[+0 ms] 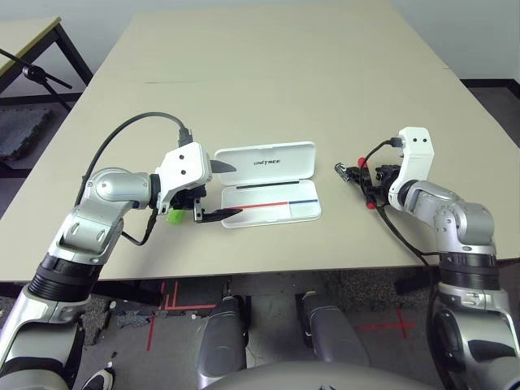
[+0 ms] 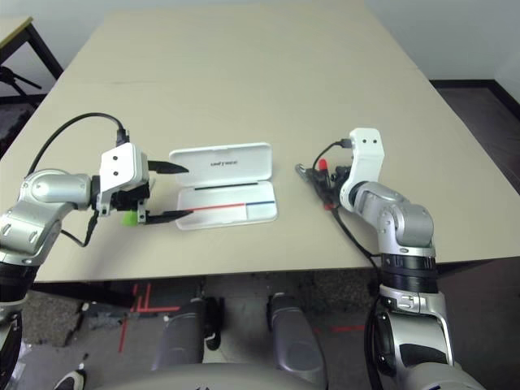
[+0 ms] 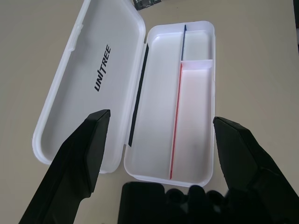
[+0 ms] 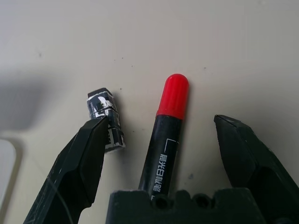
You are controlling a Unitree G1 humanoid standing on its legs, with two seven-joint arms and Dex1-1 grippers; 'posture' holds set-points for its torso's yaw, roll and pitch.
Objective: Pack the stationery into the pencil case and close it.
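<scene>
"What is shown at the left?"
"A lime-green highlighter, partly hidden by the left gripper. It is seen outside the case, low beside the wrist. The gripper's two black fingers are spread wide, and nothing is held between them."

"And in the middle?"
"A flat white pencil case, laid on the beige table. Its lid, printed UNITREE in black, is swung back on the far side. The tray is divided by a red-and-blue stripe, and no stationery can be seen in it."

"What is found further right?"
"A small silver-black piece is seen on the table, apart from the case, close to one finger of the right gripper. Whether it is touched cannot be told. Next, a black marker pen with a red cap is framed between that gripper's parted fingers. It is not gripped."

"How much has been done?"
"The case is opened, but none of the packing is done. All three items are left to be put in, and then the lid is to be closed. The marker seems about to be picked up, by the look of how it is straddled; care may be needed so that the small piece is not nudged."
</scene>
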